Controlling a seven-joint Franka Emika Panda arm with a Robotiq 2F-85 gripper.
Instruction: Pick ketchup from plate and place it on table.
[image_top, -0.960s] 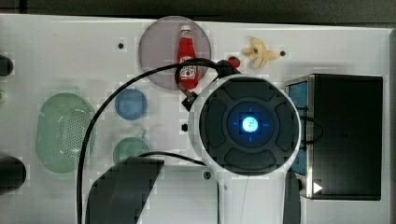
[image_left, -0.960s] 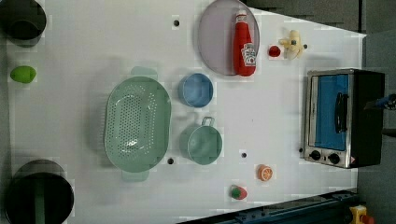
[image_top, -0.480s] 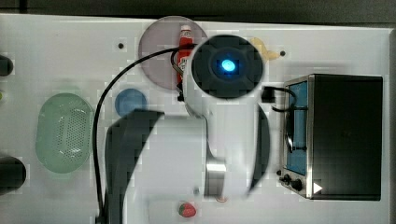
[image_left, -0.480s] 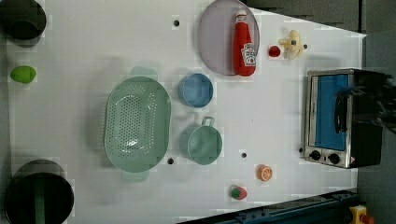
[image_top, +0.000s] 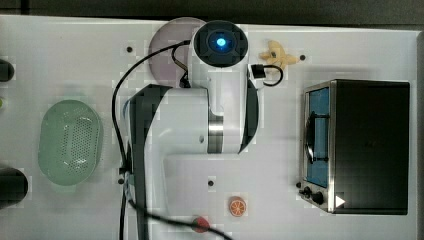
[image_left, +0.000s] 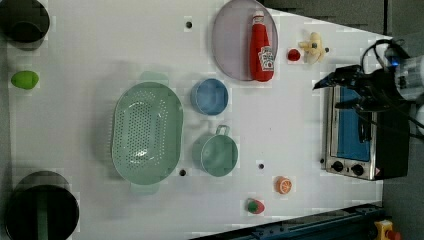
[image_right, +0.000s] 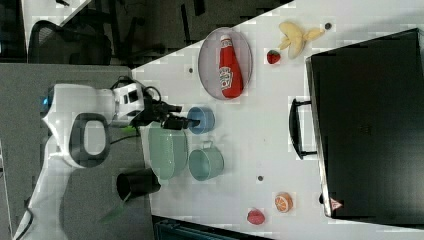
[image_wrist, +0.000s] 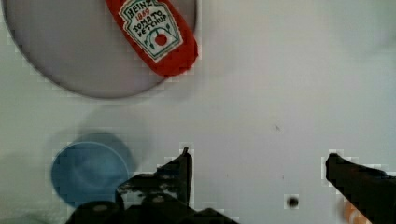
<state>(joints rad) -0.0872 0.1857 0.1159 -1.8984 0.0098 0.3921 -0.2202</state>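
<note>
The ketchup (image_left: 262, 50) is a red squeeze bottle with a white label, lying on the pale mauve plate (image_left: 232, 45) at the far end of the white table (image_left: 100, 50). The right view has the ketchup (image_right: 229, 67) flat on the plate (image_right: 210, 60) too. My gripper (image_wrist: 257, 163) hangs open above the table, apart from the bottle, with nothing between its dark fingers (image_wrist: 182, 168). The wrist view has the ketchup (image_wrist: 156, 35) ahead of the fingertips. The arm covers the bottle and about half of the plate (image_top: 167, 45) in the top view. High up, the gripper (image_right: 182, 115) also appears in the right view.
A toaster oven (image_left: 360, 135) stands at the left view's right. A blue dish (image_left: 209, 96), a green cup (image_left: 217, 155) and a green colander (image_left: 147, 130) sit mid-table. A banana toy (image_left: 312, 46) and a small red item (image_left: 293, 55) lie beside the plate.
The arm has swung toward the top view's top and now covers about half of the plate and the bottle there. The gripper has come into the left view's right. The ketchup has not moved.
</note>
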